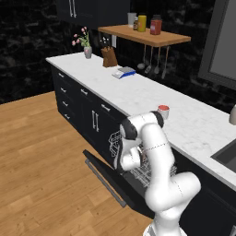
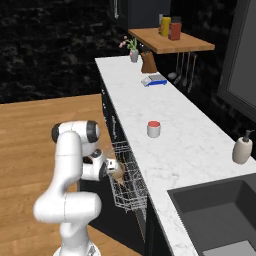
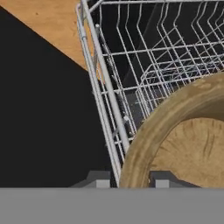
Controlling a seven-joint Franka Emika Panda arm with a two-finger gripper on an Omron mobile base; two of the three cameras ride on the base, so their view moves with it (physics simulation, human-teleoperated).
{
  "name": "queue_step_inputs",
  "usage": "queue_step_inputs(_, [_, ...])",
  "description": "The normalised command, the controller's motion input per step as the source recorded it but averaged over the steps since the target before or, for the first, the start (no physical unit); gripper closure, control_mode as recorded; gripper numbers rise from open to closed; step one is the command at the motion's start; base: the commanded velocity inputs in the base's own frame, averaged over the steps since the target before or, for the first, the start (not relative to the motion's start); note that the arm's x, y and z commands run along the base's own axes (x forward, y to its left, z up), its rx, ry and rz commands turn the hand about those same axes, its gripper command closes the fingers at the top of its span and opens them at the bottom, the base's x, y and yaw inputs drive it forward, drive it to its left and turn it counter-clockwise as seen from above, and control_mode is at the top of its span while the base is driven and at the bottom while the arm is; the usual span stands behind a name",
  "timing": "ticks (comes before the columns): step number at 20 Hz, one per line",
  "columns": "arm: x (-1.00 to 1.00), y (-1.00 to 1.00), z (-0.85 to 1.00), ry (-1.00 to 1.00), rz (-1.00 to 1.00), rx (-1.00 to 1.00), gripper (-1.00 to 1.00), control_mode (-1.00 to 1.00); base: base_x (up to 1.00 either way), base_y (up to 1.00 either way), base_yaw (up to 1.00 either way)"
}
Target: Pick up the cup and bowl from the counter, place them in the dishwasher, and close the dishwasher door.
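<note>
**Bowl at the rack, cup waiting on the desk**

Dark kitchen, wood floor, and a long white marble desk [image 2: 180, 145] running over black cabinets. Below it the dishwasher [image 1: 138, 177] stands open, its door [image 1: 103, 173] dropped flat and the white wire rack [image 2: 127, 180] pulled out over it.

My claw [image 3: 129, 180] is down at the rack's near edge. In the hand view the two finger tips straddle the rim of the wooden bowl [image 3: 183, 140], one outside the wall and one inside. Whether they are pinching it or have slackened off I cannot tell from these pictures. The bowl sits just over the rack's outer rail, partly inside the basket.

I judge the bowl light and stiff, with a matte grain that should give the pads fair friction. It will not deform, so a pinch across the thin rim is the sensible hold. The curved wall could let it pivot, and it may hang up on the tines if released tilted.

The cup [image 2: 153, 128] stands upright on the desk, well apart from the soap bottle [image 2: 243, 148] by the sink. It looks small, rigid and smooth, likely slippery. I would take it across the body below the red top, or over one wall like the bowl.
</note>
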Motion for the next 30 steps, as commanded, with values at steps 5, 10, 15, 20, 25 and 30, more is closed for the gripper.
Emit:
queue_step_inputs(5, [-0.72, 0.15, -0.44, 0.22, 0.06, 0.16, 1.0, -1.0, 0.0, 0.0, 0.0])
queue_step_inputs(10, [-0.78, 0.35, -0.48, 0.05, 0.05, 0.02, 1.0, -1.0, 0.0, 0.0, 0.0])
queue_step_inputs(15, [-0.14, 0.01, 0.05, -0.01, 0.0, -0.03, -1.0, -1.0, 0.0, 0.0, 0.0])
queue_step_inputs(20, [0.02, -0.01, 0.16, -0.01, 0.0, -0.04, -1.0, -1.0, 0.0, 0.0, 0.0])
queue_step_inputs(25, [-0.21, 0.28, 0.64, -0.01, 0.02, -0.09, -1.0, -1.0, 0.0, 0.0, 0.0])
queue_step_inputs(30, [-0.57, 0.81, 1.0, -0.04, 0.05, -0.25, -1.0, -1.0, 0.0, 0.0, 0.0])
